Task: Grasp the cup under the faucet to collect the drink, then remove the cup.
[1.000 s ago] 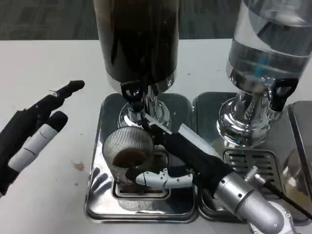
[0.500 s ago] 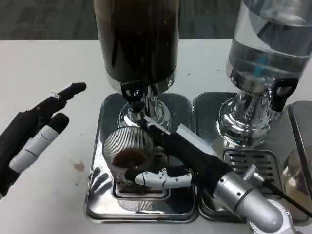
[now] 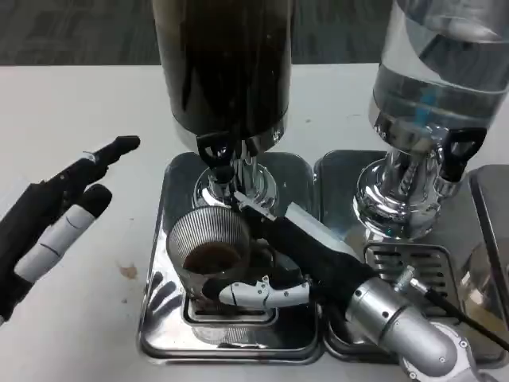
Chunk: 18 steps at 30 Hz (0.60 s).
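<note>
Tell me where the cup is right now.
In the head view the cup sits on the left drip tray, just below the dark dispenser's faucet, with the right hand open around it.

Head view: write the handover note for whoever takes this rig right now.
Right hand: open around the clear ribbed plastic cup.
Left hand: open, above the white table, holding nothing.
Cup: on the steel drip tray, under the black faucet of the dark drink dispenser.
Done: right hand brought to the cup; some brown drink in the cup.
Left: grasp and remove the cup.
</note>
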Tool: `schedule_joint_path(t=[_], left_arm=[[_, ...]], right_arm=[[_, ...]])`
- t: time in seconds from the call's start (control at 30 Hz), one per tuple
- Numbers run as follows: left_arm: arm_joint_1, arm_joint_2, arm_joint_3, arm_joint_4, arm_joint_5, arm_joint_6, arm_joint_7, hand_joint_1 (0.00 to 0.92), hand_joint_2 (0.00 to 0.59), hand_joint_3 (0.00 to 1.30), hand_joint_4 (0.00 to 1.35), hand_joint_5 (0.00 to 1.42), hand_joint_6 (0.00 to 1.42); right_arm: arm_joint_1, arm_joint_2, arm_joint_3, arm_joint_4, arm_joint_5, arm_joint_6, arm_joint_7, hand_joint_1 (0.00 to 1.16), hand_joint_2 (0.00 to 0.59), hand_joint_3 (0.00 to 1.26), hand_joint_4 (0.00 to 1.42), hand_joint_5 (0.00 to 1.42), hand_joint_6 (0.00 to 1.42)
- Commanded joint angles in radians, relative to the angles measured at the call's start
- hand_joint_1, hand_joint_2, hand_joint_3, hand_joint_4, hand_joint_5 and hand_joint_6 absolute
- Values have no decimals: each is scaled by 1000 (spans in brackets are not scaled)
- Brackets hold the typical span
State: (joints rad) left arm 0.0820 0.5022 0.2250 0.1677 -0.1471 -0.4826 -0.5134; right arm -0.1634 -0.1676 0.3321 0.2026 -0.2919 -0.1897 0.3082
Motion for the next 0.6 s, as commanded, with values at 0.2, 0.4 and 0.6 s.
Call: schedule_joint_path(t=[0.2, 0.4, 0.6], left_arm=[[-3, 9, 1, 3, -5, -3, -8, 0, 116, 182, 97, 48, 42], [-2, 8, 2, 3, -5, -4, -7, 0, 115, 182, 102, 50, 42], [3, 8, 3, 0, -5, -4, -6, 0, 120, 182, 104, 56, 42]], right_arm=[[-4, 12, 15, -15, -39, 34, -42, 753, 189, 21, 14, 90, 197], [-5, 19, 18, -5, -41, 30, -63, 765, 190, 82, 63, 140, 237], [-3, 19, 23, 2, -37, 25, -73, 765, 190, 145, 129, 201, 289]])
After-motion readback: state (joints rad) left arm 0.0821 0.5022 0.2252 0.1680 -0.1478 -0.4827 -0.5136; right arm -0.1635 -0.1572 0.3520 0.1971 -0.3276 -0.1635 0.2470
